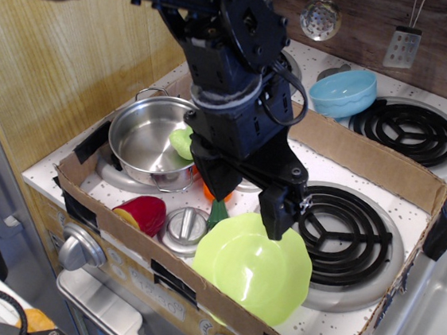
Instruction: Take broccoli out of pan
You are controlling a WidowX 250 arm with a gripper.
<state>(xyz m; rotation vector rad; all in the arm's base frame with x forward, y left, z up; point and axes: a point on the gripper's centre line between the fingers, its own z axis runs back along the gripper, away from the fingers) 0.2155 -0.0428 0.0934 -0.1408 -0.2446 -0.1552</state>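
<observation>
- Gripper (248, 198): black, pointing down over the middle of the stove top, two fingers spread apart, nothing between them. One finger (276, 213) hangs in front of the lime plate's rim; the other sits near the carrot.
- Broccoli (181, 142): light green, inside the pan at its right side, leaning on the inner wall. Partly hidden by the arm, stalk not readable.
- Pan (148, 140): shiny steel pot with straight sides, wire loop handle at the back left, sitting on the front-left burner. Besides the broccoli only bare steel shows inside.
- Lime-green scalloped plate (253, 267): front centre, tilted, overlapping the edge of the front-right coil burner (337, 231).
- Carrot (213, 202): orange with a green tip, mostly covered by the gripper, just right of the pan.
- Small steel lid (184, 226): in front of the pan, touching or just beside the plate's left edge.
- Red and yellow toy piece (142, 212): left of the lid, near the cardboard wall.
- Light-blue bowl (343, 92): back, well apart from the pan.
- Cardboard fence (368, 163): runs around the work area.
- Strainer (320, 18) and spatula (403, 45) hang on the back wall.
</observation>
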